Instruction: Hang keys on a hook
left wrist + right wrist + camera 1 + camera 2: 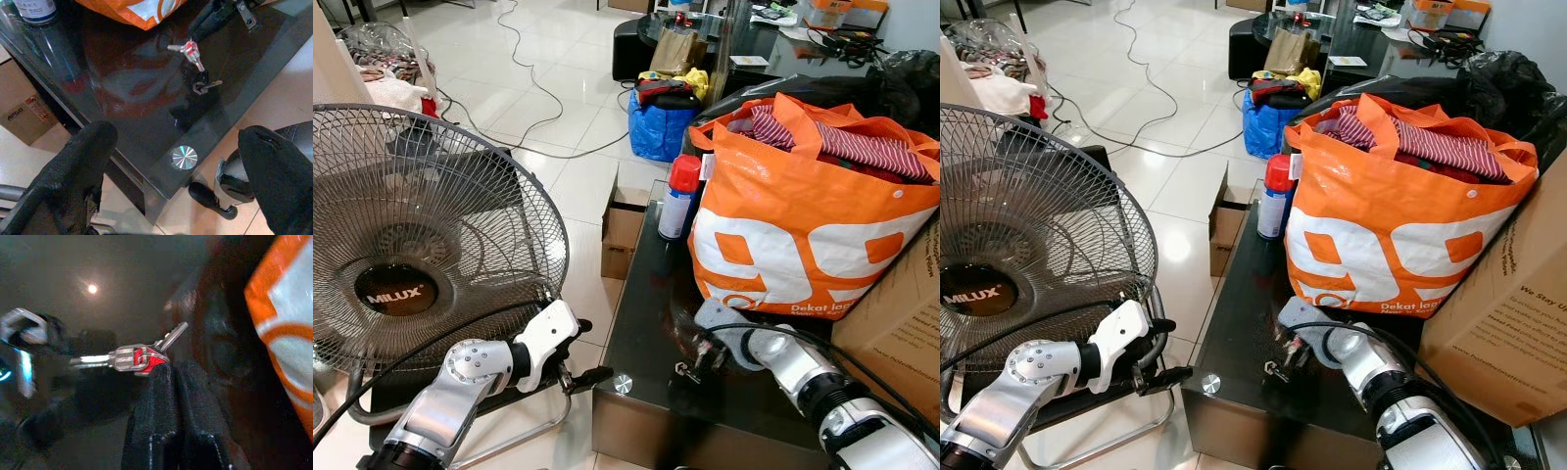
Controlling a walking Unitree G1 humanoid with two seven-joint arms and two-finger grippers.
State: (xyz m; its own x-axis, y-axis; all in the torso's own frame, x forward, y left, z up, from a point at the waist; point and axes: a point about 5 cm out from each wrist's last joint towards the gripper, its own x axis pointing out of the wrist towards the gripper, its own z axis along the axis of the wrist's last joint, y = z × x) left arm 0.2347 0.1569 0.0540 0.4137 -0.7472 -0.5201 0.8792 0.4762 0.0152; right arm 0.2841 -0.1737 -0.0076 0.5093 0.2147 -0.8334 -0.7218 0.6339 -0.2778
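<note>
Between right fingers, keys (red-tagged).

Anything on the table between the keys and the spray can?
No: in the left wrist view, only bare dark glass tabletop stretches from the keys, pinched in the right gripper, to the spray can.

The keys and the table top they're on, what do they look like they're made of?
The keys: bright silvery metal, apparently, with a red part, likely plastic. The table top: dark, glossy, probably glass, since it mirrors the orange bag and a ceiling light.
</note>
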